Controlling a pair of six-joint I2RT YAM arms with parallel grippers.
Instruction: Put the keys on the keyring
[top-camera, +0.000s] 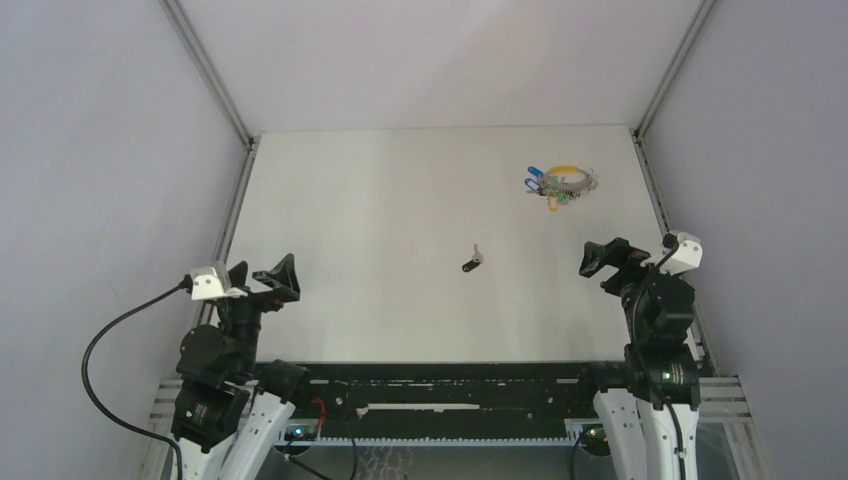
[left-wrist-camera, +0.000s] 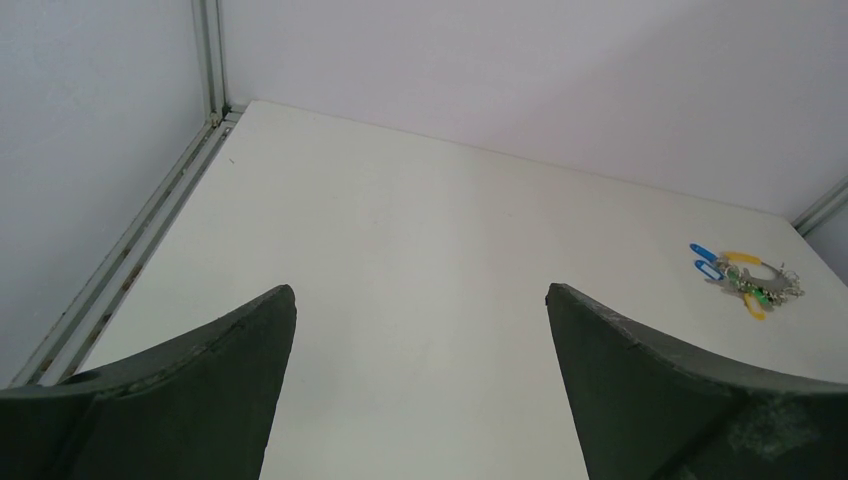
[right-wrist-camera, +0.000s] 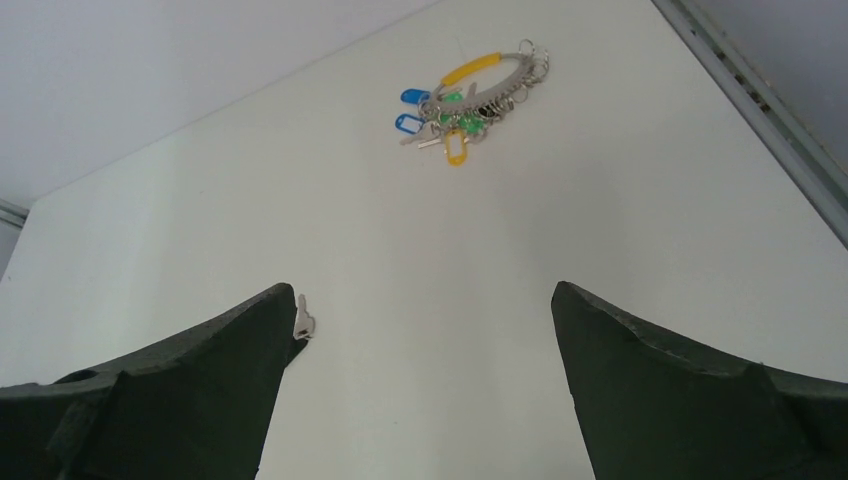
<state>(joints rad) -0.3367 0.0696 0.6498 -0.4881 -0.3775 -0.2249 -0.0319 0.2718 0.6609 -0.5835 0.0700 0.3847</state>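
Black-headed and short in the blade, the key (top-camera: 472, 261) is small and lies flat. The likeliest failure is a pinch that skids it across the smooth white tabletop (top-camera: 380, 200) instead of lifting it. Threading could also go amiss: the keyring (top-camera: 562, 182) lies loose, so pressing the key against it would probably shove the whole bunch along unless the other arm pins it.

The key lies alone, well apart from the keyring, nearer the arms and to its left. The keyring is a silvery loop with a yellow-orange band and blue, green and yellow tags bunched on it.

Both the left gripper (top-camera: 262, 275) and the right gripper (top-camera: 612, 262) have jaws wide apart and hold nothing; the right one is nearer the keyring.
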